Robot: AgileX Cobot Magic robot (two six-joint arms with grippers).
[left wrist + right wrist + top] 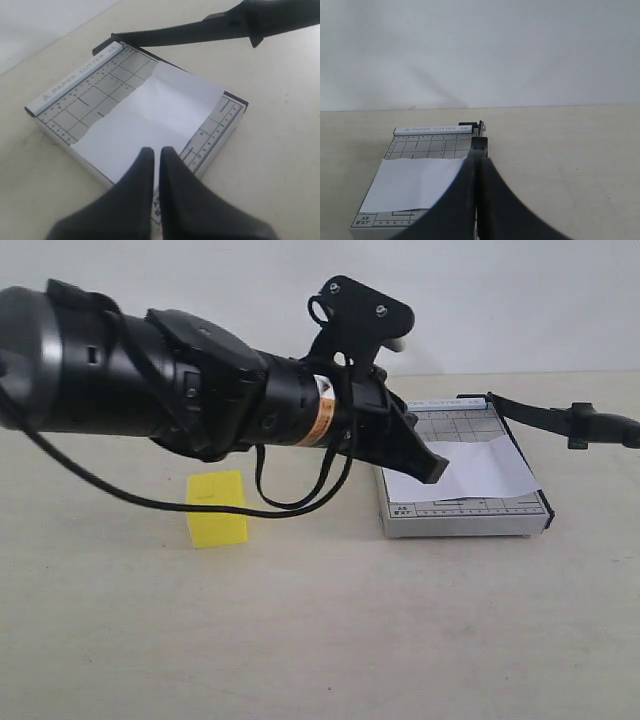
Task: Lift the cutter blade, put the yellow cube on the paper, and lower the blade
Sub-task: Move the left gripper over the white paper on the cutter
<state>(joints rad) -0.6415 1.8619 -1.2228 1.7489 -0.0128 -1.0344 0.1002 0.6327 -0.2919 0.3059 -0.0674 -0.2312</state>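
Note:
The yellow cube (pixel 217 508) sits on the table, left of the grey cutter base (pixel 465 518). The white paper (pixel 470 472) (pixel 150 125) (pixel 415 182) lies across the base. The cutter blade (pixel 530 412) (pixel 170 37) is raised, slanting up from its hinge at the base's far corner. My right gripper (pixel 588 426) (pixel 479 154) is shut on the blade's free end. My left gripper (pixel 437 468) (pixel 152 152) is shut and holds nothing. It hovers over the base's left edge, at the edge of the paper, well right of the cube.
The bulky left arm (pixel 150 370) stretches across the exterior view above the cube, with a cable (pixel 130 498) hanging under it. A pale wall (pixel 480 50) stands behind the table. Bare tabletop (pixel 320 640) lies in front of the cutter.

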